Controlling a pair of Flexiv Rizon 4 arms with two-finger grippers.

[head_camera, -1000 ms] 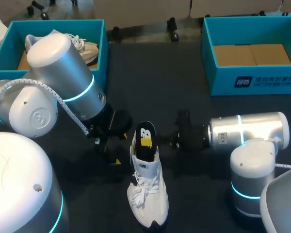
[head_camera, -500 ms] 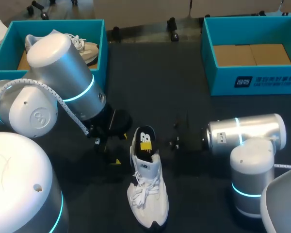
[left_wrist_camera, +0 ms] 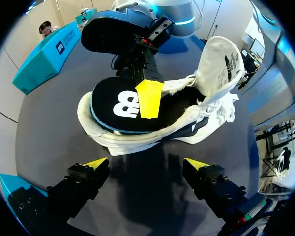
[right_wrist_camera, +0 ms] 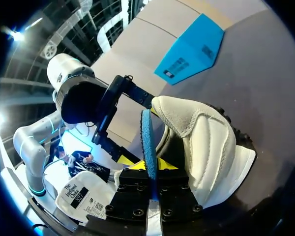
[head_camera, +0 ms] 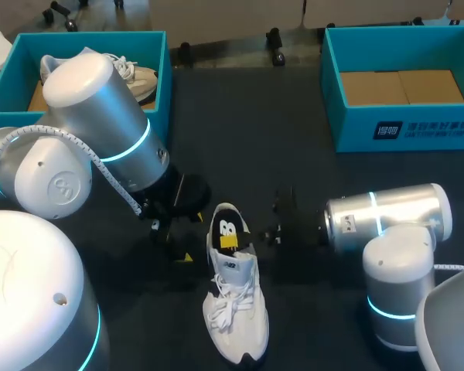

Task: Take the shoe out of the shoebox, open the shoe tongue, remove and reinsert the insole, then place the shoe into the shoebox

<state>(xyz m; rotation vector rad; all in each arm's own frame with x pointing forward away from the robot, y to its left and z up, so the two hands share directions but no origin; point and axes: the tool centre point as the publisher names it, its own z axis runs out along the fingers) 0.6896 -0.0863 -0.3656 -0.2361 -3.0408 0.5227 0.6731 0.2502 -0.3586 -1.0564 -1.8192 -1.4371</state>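
Head view showed my right gripper (right_wrist_camera: 151, 172), pinched on the black insole (head_camera: 228, 228), had pushed it lower into the white sneaker (head_camera: 236, 305) on the table (head_camera: 294, 139), while my left gripper (left_wrist_camera: 146, 164) waited wide open.

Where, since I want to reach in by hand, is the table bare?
Widest bare table lies between the left shoebox and the right shoebox. It is crowded around the shoe, flanked by the open left gripper and the right gripper pinching the insole.
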